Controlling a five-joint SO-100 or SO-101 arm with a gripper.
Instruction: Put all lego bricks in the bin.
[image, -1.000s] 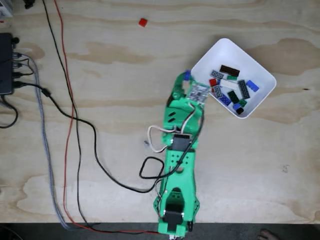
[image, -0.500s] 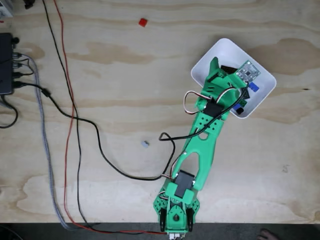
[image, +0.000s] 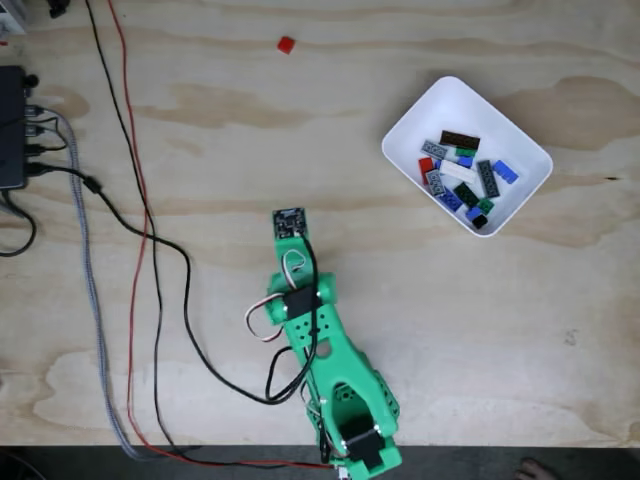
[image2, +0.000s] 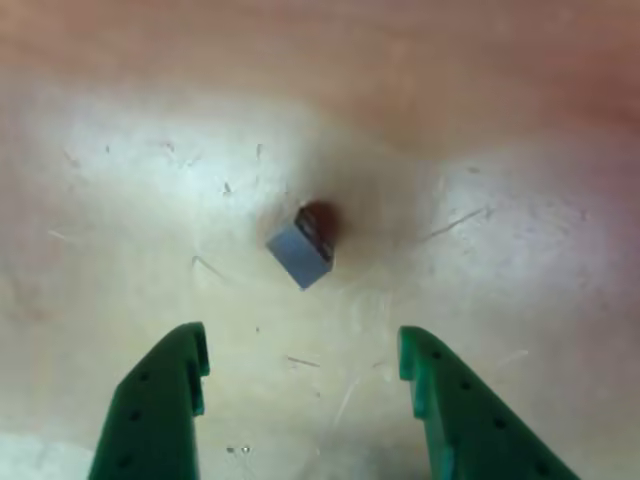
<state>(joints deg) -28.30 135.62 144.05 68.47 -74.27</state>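
Green and folded back near the table's lower edge in the fixed view, my arm (image: 320, 350) points down at the plywood table (image: 200, 110). My gripper (image2: 300, 365) hangs with its jaws spread wide above a small grey brick (image2: 301, 253). Most lego bricks (image: 462, 178) lie in the white bin (image: 425, 110) at upper right; a red brick (image: 286, 44) sits well apart.

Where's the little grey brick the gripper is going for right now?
In the other view the grey brick lies on the bare wooden table, just ahead of the open gripper and centred between its two green fingers, touching neither.
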